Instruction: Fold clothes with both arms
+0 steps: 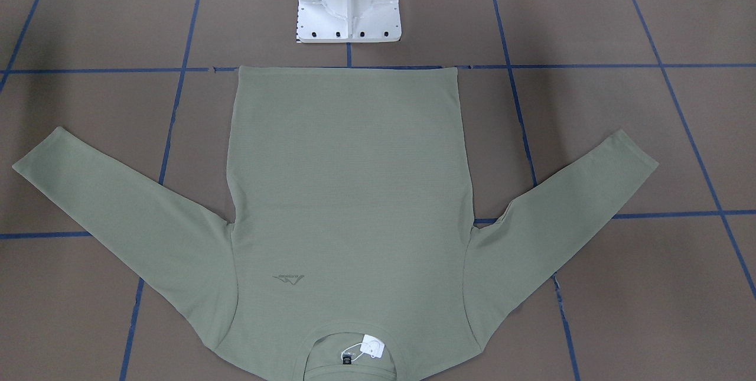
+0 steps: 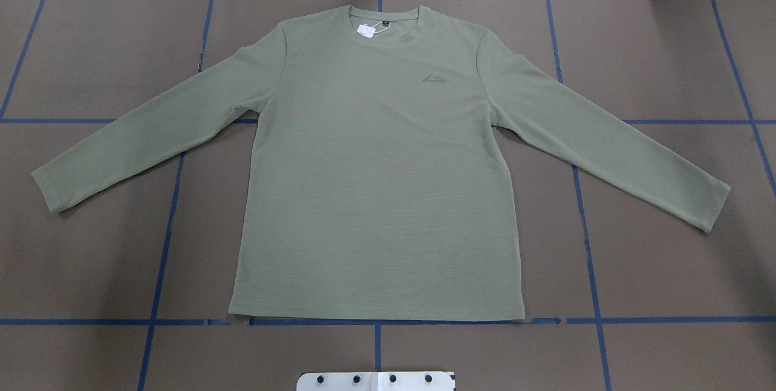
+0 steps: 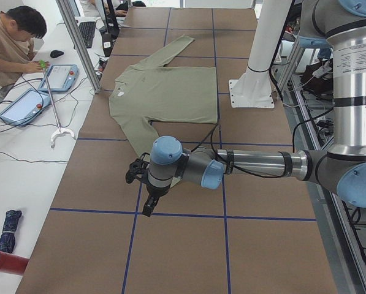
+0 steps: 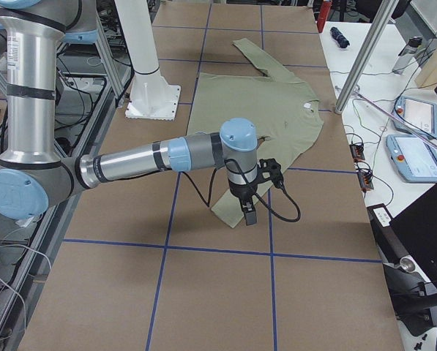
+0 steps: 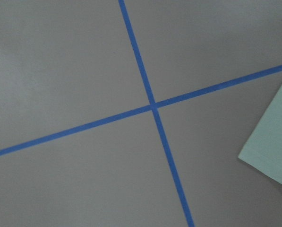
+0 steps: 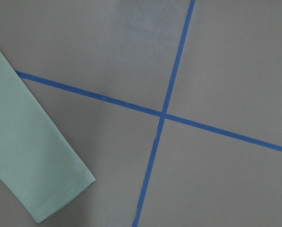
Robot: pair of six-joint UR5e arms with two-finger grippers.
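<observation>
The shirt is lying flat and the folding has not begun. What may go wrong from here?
The shirt has its cuffs lying flat on the table, so a grasp may slip over them or take only one layer.
The white tag lies loose at the neckline and may catch or stick out of the fold.

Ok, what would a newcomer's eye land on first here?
A green long-sleeved shirt lies spread flat, front up, sleeves out, in the middle of the brown table crossed by blue tape lines. The left gripper and right gripper each point down near a sleeve cuff.
</observation>
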